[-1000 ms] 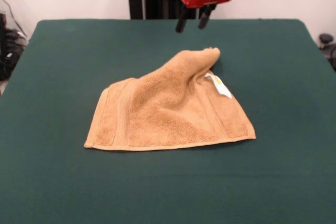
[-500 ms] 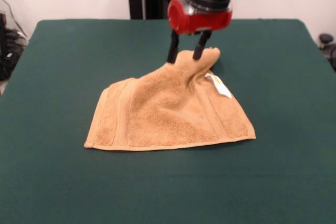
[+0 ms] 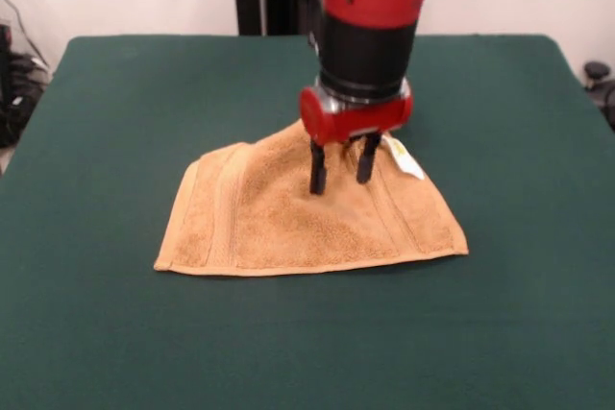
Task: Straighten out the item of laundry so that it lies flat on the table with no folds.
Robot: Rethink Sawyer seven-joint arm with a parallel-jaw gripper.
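Golden-brown terry, still rumpled: one small towel lies near the middle of the green felt table, and the job of flattening it looks barely begun. The towel's near hem runs fairly straight toward the camera, but its far part narrows and rises into a folded hump behind the arm, so the cloth reads as a rough triangle, not a square. One small white label shows on the towel's upper right slope, just beside the red wrist. A single red and black Sawyer arm comes straight down over the towel's upper middle, and its one gripper stands with both black fingers spread apart, tips at or just above the pile; whether they touch the cloth cannot be told, and nothing is pinched between them. What remains, by this view, is nearly everything: the far fold must be drawn out and the hidden corners laid down on the felt. Count: one towel, one label, one arm, one gripper with two fingers, one table.
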